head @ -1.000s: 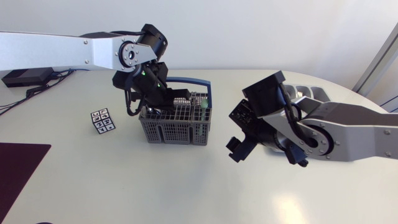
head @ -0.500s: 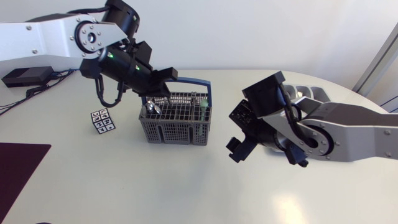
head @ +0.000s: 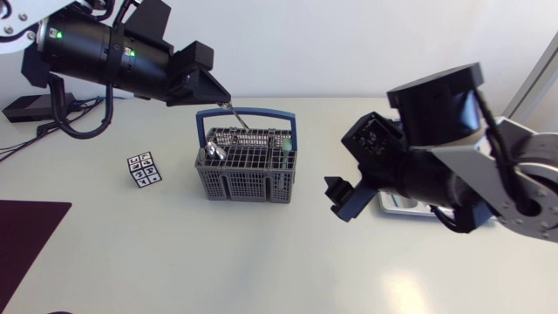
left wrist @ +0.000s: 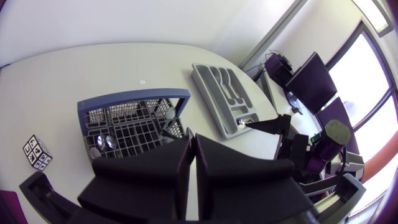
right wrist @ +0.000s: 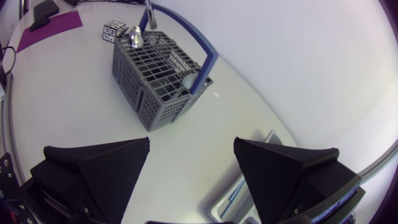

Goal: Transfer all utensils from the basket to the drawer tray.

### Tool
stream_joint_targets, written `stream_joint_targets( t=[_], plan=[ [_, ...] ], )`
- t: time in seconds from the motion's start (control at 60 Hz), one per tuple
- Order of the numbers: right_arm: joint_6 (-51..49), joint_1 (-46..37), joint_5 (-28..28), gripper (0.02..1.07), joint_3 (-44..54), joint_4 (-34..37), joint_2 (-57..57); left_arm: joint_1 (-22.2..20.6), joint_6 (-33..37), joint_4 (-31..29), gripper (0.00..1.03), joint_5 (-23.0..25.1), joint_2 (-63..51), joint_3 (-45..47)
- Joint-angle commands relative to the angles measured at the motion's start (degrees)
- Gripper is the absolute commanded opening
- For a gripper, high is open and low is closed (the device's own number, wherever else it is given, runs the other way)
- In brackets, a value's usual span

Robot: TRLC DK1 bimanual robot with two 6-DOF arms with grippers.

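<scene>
Starting nearest: purple mat (head: 26,244) at near left. Right gripper (head: 342,201) hangs over bare table (head: 261,262) between basket and tray, fingers spread wide, holding nothing. Since a second ago its arm has reared up and shifted a bit right, and it now covers most of the tray (head: 403,203); only a strip shows at right. The left wrist view shows the tray whole, right of the basket and well apart from it.

Cube (head: 144,169) sits left of the basket, tiled with black-and-white marks, maybe digits, too small to read. No other print legible.

Basket (head: 248,185) is mid-table, blue handle up. At least two spoons at its left end and a green-tipped piece (head: 284,142) at its right end are left inside.

Farthest: left gripper (head: 218,94), fingers pressed together, pinching a thin metal utensil (head: 237,117) by its top. A second ago this gripper was down in the basket; it has since climbed and pulled back left. The utensil's lower end now hangs about level with the handle, nearly clear.

Judgement: one pick is underway. The carry to the tray is still to come, and at least three pieces wait.
</scene>
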State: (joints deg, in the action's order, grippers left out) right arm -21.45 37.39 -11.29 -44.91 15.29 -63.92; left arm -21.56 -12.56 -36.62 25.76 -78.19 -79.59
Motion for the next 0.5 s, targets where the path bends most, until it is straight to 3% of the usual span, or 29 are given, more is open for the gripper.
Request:
stream_joint_targets(
  t=[0.0, 0.25, 0.483],
  plan=[
    [-0.3, -0.6, 3.6, 1.00, 1.7, 2.1, 4.8, -2.1, 2.7, -0.8, 0.04, 3.1, 1.2, 2.5],
    [-1.2, -6.2, 25.9, 0.99, 2.4, 10.1, 12.4, -8.0, 9.6, -3.0, 0.04, 9.6, -1.3, 4.4],
    [-2.3, -6.4, 34.8, 0.96, 4.5, 11.3, 14.7, -15.3, 12.9, -5.4, 0.04, 13.1, -3.1, 4.6]
  ],
)
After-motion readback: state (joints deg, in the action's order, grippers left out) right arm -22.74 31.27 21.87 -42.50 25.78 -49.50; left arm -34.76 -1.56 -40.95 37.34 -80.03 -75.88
